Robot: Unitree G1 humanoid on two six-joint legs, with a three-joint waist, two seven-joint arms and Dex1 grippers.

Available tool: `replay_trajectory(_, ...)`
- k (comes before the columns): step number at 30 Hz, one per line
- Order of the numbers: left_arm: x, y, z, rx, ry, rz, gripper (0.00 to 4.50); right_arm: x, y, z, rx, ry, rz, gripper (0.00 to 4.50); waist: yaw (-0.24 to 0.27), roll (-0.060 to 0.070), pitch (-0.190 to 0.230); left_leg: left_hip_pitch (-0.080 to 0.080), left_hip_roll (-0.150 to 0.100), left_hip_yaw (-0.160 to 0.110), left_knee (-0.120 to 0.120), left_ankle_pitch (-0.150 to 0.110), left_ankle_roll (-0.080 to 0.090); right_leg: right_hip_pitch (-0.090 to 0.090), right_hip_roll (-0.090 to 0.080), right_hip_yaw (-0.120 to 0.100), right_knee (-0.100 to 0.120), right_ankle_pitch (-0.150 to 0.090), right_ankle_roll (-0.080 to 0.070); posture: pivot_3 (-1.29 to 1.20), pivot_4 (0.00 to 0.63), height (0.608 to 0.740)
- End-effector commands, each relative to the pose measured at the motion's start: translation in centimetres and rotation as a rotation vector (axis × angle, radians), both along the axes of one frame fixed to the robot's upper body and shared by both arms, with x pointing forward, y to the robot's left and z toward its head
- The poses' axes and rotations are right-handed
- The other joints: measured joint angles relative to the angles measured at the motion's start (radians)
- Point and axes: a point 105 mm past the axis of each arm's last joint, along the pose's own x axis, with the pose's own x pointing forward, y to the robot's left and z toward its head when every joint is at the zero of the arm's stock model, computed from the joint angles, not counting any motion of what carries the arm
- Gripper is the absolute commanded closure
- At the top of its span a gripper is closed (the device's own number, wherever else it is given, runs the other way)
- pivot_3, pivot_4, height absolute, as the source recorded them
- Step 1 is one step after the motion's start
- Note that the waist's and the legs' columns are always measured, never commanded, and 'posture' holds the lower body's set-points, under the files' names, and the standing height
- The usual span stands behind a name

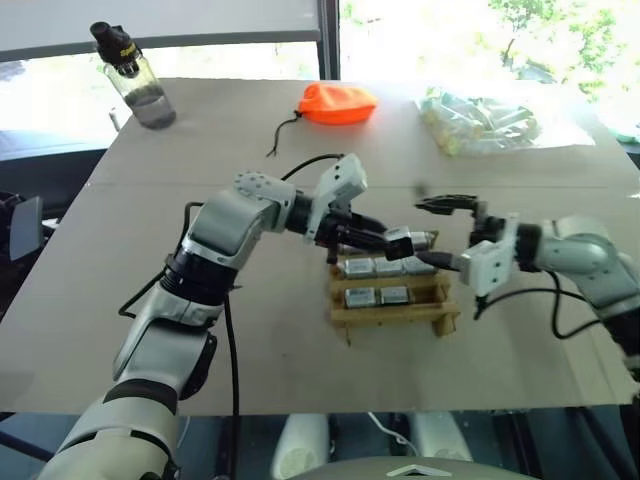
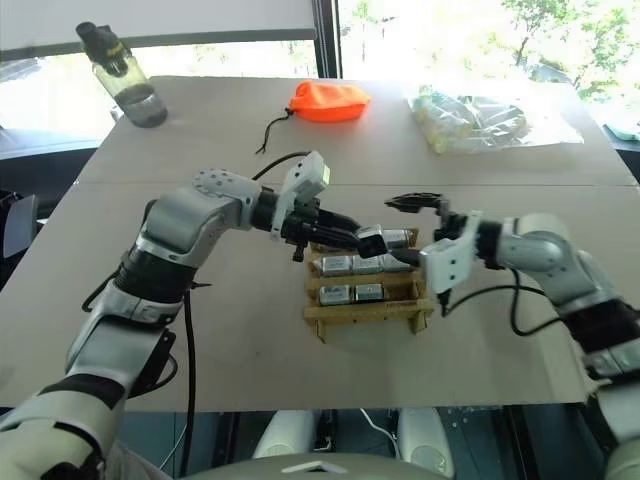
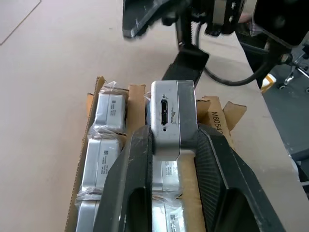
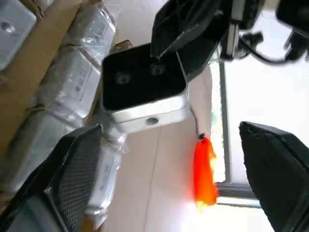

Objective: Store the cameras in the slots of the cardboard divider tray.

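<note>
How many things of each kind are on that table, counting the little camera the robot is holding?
cameras: 9 (eight showing in slots, one in the left gripper; the arm may hide more)
cardboard divider tray: 1
bottle: 1
orange pouch: 1
clear bag: 1
Total: 13
</note>
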Motion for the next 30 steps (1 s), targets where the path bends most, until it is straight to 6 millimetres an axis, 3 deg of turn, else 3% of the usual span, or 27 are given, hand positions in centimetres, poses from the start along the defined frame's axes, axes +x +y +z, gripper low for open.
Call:
replay_trajectory(1, -0.7, -0.7, 2.0, -0.046, -0.080, -0.033, 3.83, -2.0, -2.2, 2.5, 0.163, 0.194, -0.060, 0.00, 0.006, 0.000, 0.000, 0.000, 0.000, 0.000, 0.000, 0.000, 0.000, 0.000, 0.000, 0.000, 0.000, 0.000, 0.000, 0.00, 0.150, 0.740)
replay_trajectory(9, -2.0, -2.9, 0.9, -0.013, -0.155, -0.092, 3.83, -7.6, -7.9, -0.5, 0.449, 0.863, -0.259, 0.00, 0.008, -0.001, 0.000, 0.004, -0.001, -0.006, 0.001, 0.000, 0.001, 0.008, 0.000, -0.002, -0.001, 0.000, 0.000, 0.00, 0.150, 0.740)
replay_trajectory(14, -2.9, -4.7, -0.5, 0.014, -0.219, -0.117, 3.83, -10.4, -10.7, -2.5, 0.600, 1.089, -0.286, 0.00, 0.007, -0.001, 0.000, 0.006, -0.001, -0.007, 0.002, -0.003, 0.005, 0.011, 0.001, -0.002, -0.001, 0.000, 0.000, 0.00, 0.150, 0.740)
replay_trajectory(20, -3.0, -5.6, -1.7, 0.067, -0.276, -0.101, 3.83, -11.3, -11.9, -3.1, 0.655, 1.103, -0.262, 0.00, 0.006, -0.001, 0.000, 0.007, -0.001, -0.007, 0.002, -0.003, 0.006, 0.010, 0.002, -0.001, -0.001, 0.000, 0.000, 0.00, 0.150, 0.740)
replay_trajectory(30, -4.3, -5.8, -2.8, 0.133, -0.266, -0.120, 3.83, -10.7, -12.2, -2.7, 0.655, 1.082, -0.220, 0.00, 0.008, -0.001, 0.000, 0.006, -0.001, -0.007, 0.002, -0.003, 0.006, 0.010, 0.002, -0.001, -0.001, 0.000, 0.000, 0.00, 0.150, 0.740)
